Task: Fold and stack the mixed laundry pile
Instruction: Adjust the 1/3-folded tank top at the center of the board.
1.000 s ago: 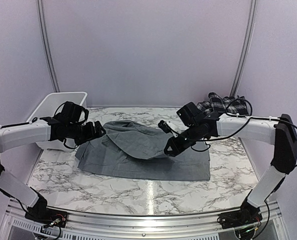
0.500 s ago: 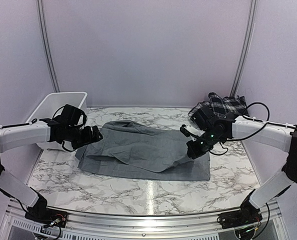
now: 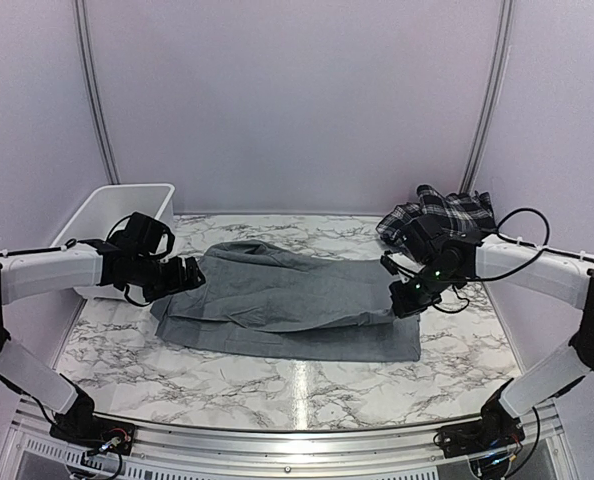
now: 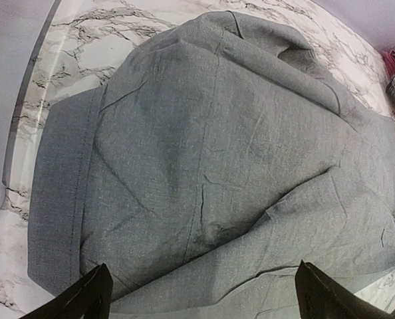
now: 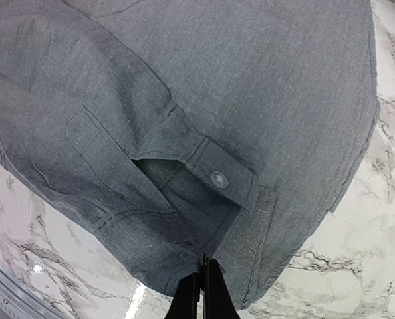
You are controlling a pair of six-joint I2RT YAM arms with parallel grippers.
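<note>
Our right hand (image 3: 408, 300) pinches the grey woven garment (image 3: 297, 300) at its right edge, we guess to flatten the fold; left hand (image 3: 183, 274) hovers wide open, nothing held.

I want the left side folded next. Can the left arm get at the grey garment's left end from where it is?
Probably yes: the left gripper hangs open right at the grey garment's left end, with nothing between them.

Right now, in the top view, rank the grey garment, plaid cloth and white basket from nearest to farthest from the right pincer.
1. Grey garment: table centre, its edge pinched in the right pincer.
2. Plaid cloth: just behind, back right corner.
3. White basket: far left.
</note>
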